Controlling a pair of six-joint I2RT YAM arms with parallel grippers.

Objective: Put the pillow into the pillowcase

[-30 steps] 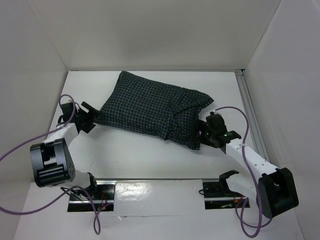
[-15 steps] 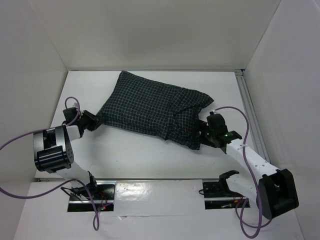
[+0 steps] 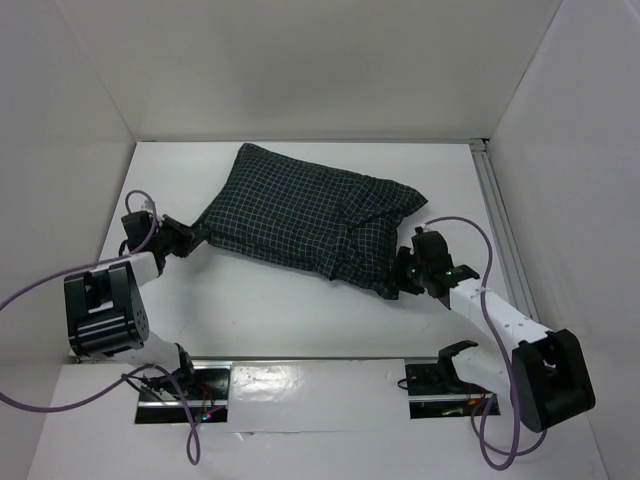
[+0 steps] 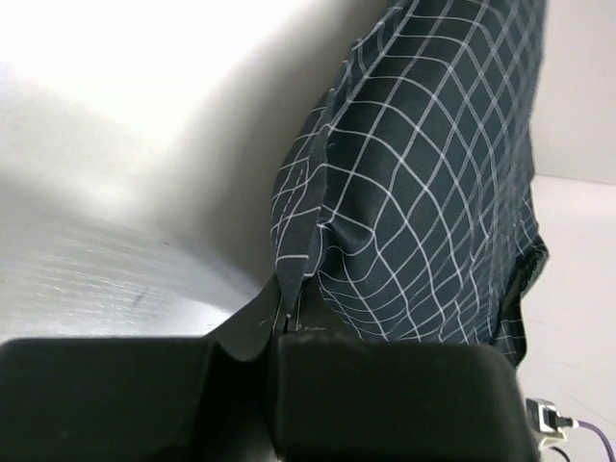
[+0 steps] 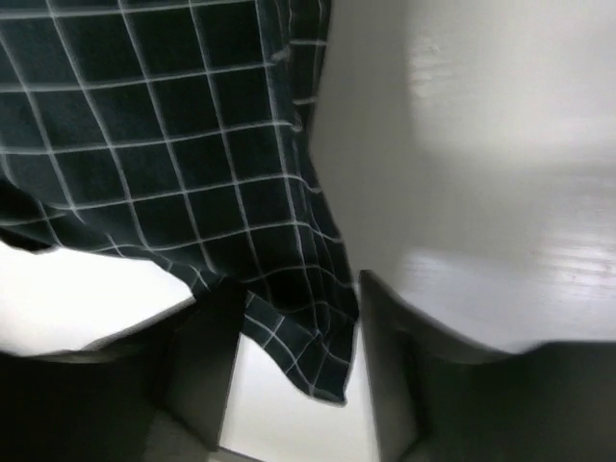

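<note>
**Case looks filled; one end held, the other not yet gripped**

Step in hand: The case lies slantwise on the table and is plump over its left and middle part, but slack and creased at its right end. No cream pillow shows in any view. I judge that it is inside the case, and that the work is at its finishing stage: taking both ends so the cloth can be drawn over and the filling settled. A pale patch at the left of the right wrist view may be pillow or table; I cannot tell which.

Left side: My left gripper is clamped tight on the case's left corner. The wrist view shows the seam edge running straight down into the pinch, with the checked cloth rising from it.

Right side: My right gripper sits at the case's near right end. Its jaws stand apart, and a loose flap of checked cloth hangs between the fingers. Neither finger presses it, so this is no grip.

Next move: The right jaws need to meet squarely on that flap. It is thin and hangs slack, so I judge it could slide out if they catch only its tip.

Pose: The left arm is folded back over its base, with the wrist low and pointing right at the corner. The right arm stretches forward and left, low over the table, and points at the case's end.
</note>
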